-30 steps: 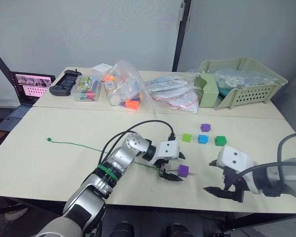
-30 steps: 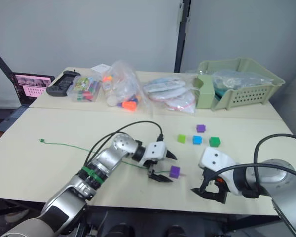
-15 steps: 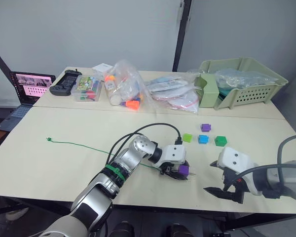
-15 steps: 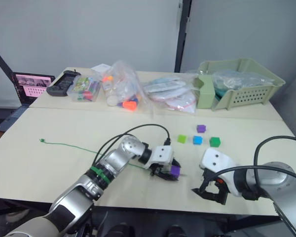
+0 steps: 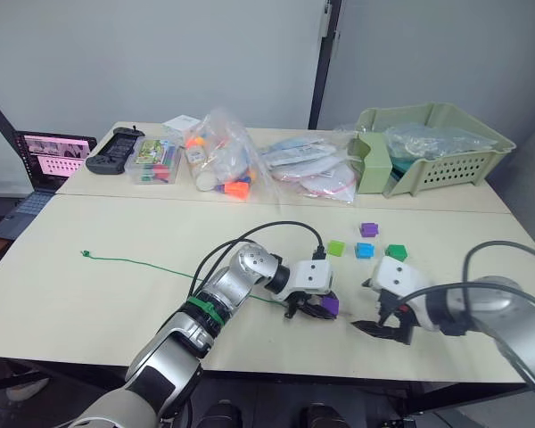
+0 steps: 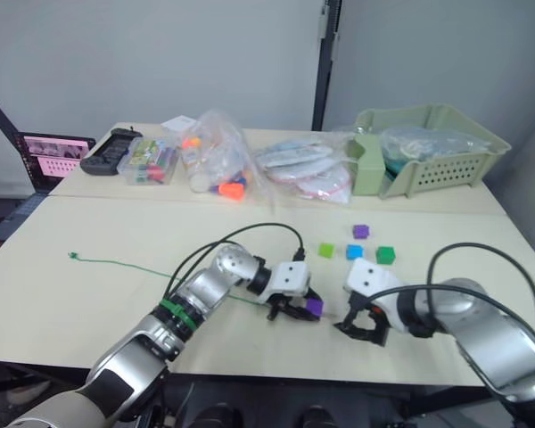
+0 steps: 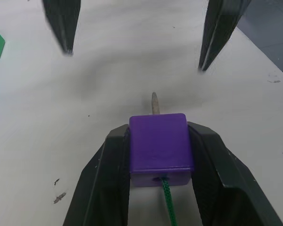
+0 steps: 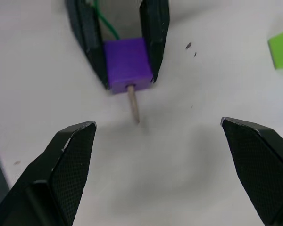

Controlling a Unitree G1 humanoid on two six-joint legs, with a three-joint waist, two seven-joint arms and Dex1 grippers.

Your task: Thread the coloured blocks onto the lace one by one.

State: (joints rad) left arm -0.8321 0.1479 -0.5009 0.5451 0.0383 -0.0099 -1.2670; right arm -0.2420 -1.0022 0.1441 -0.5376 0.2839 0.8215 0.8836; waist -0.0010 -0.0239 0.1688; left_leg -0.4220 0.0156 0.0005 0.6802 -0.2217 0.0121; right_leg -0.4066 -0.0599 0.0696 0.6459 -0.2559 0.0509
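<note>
Here the left gripper (image 7: 158,141) has its jaws closed on a purple block (image 7: 159,147), one black finger pressed to each side. The green lace (image 7: 169,203) enters the block's near face, and its stiff greyish tip (image 7: 154,102) pokes out of the far face, low over the worktop (image 5: 116,294).

Directly facing it, the right gripper (image 8: 158,139) holds its jaws spread wide with nothing between them; the lace tip points into that gap but stops just short, touching neither finger.

Back from the left jaws, the lace trails across the worktop to a small knot (image 5: 85,254) well away from both grippers. A black cable (image 5: 267,230) arches over the left wrist.

Beyond both sets of jaws, apart from them, lie the loose blocks: a light green block (image 5: 337,248), a blue block (image 5: 366,251) and a dark green block (image 5: 396,252) in a row, with a second purple block (image 5: 368,229) just behind.

Further off stand clear toy bags (image 5: 221,165), a green basket (image 5: 446,152), a black controller (image 5: 111,147) and a laptop (image 5: 49,156).
</note>
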